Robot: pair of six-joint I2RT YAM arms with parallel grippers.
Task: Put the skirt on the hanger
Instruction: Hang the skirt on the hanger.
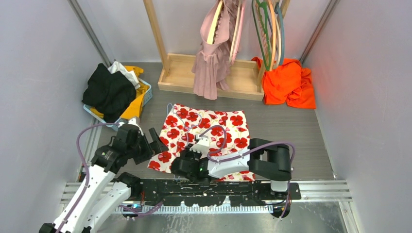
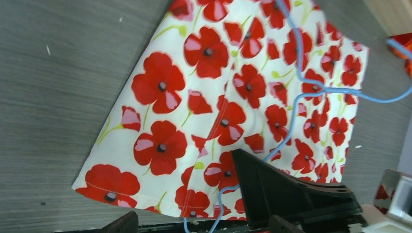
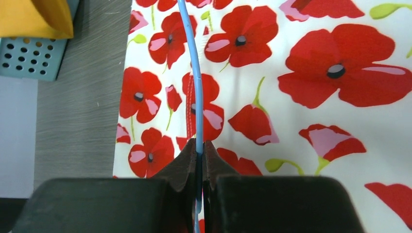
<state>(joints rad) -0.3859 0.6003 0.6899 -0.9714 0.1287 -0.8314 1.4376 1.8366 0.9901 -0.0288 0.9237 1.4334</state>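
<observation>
The skirt (image 1: 214,127), white with red poppies, lies flat on the grey table. A thin blue wire hanger (image 1: 176,115) lies across its left part. My right gripper (image 1: 186,160) is over the skirt's near left part and shut on the hanger wire (image 3: 193,63); its tips (image 3: 199,150) pinch the wire over the skirt (image 3: 301,92). My left gripper (image 1: 154,144) is open at the skirt's near left edge. In the left wrist view the skirt (image 2: 194,92) fills much of the frame, and the wire (image 2: 295,97) runs down between the spread fingers (image 2: 272,189).
A blue basket (image 1: 145,94) of black, white and yellow clothes stands at the left, and shows in the right wrist view (image 3: 29,60). A wooden rack (image 1: 180,80) with a pink garment (image 1: 211,58) and several hangers (image 1: 267,29) stands behind. Orange cloth (image 1: 289,82) lies at the back right.
</observation>
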